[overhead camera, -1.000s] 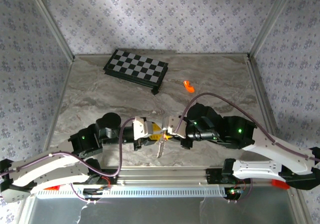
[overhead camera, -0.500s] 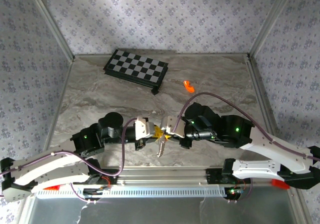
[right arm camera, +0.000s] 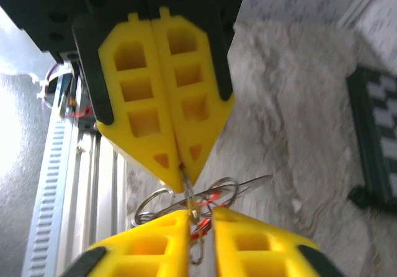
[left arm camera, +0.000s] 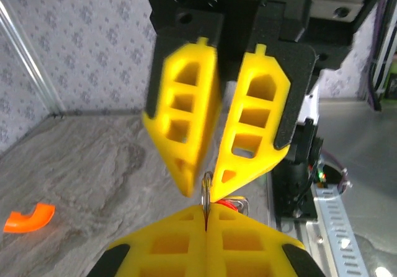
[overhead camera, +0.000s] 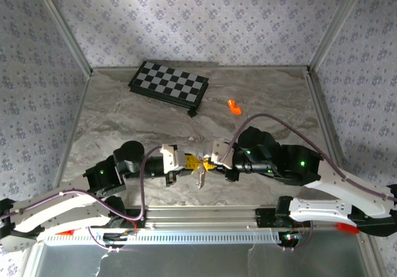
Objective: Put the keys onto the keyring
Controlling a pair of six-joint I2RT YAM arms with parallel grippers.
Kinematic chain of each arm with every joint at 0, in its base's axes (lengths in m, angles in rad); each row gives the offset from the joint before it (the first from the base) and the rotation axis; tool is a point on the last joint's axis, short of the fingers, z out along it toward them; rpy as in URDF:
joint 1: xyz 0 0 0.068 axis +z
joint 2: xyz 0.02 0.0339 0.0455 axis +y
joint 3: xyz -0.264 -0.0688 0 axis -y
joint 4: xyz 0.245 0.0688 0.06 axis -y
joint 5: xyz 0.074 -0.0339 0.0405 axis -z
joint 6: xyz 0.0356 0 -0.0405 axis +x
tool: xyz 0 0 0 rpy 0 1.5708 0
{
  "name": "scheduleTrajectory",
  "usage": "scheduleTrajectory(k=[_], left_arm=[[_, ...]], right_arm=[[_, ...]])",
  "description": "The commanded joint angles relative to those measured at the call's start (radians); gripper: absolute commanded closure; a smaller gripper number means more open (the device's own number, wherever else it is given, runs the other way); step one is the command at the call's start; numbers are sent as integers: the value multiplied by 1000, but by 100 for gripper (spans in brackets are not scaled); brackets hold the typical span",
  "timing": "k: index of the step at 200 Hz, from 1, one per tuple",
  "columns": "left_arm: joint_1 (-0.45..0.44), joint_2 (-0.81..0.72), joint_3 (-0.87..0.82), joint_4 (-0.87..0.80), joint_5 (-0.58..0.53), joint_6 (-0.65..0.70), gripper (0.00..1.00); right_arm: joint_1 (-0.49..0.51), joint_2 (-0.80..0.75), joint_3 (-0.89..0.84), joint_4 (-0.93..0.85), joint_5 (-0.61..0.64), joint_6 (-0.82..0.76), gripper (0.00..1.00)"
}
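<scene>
Silver keyring (overhead camera: 200, 178), a small red bit (right arm camera: 211, 196) among its loops, pinched by left end effector (right arm camera: 180, 165); right end effector (right arm camera: 200, 218) parted. Marbled counter (overhead camera: 124, 122), floral walls (overhead camera: 186, 17).

Chequered board (overhead camera: 169, 85), black and white; table (overhead camera: 124, 122), grey marbling. Gripper fingers (left arm camera: 254, 122) yellow; keyring (left arm camera: 206, 193) silver; small curved piece (overhead camera: 234, 106) orange.

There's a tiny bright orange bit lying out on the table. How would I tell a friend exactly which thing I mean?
Find the chequered board at the far side of the marble table. On bare tabletop just right of its near right corner lies a small curved piece. Its bright orange colour and hooked shape set it apart from the flat black-and-white board.
</scene>
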Motion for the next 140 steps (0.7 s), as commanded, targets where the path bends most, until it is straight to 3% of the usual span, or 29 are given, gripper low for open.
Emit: scheduleTrajectory(k=[1, 65, 109, 140], left_arm=[[-6, -29, -19, 129, 62, -50, 100], [-6, -45, -64, 258, 90, -114, 100], [-6, -36, -113, 394, 67, -169, 100], [-7, -6, -125, 471, 70, -205, 100]], right_arm=[[-1, -36, -38, 97, -24, 39, 75], [-7, -74, -67, 151, -125, 81, 69], [-12, -93, -76, 157, -140, 87, 84], [-17, -98, -81, 160, -144, 87, 86]])
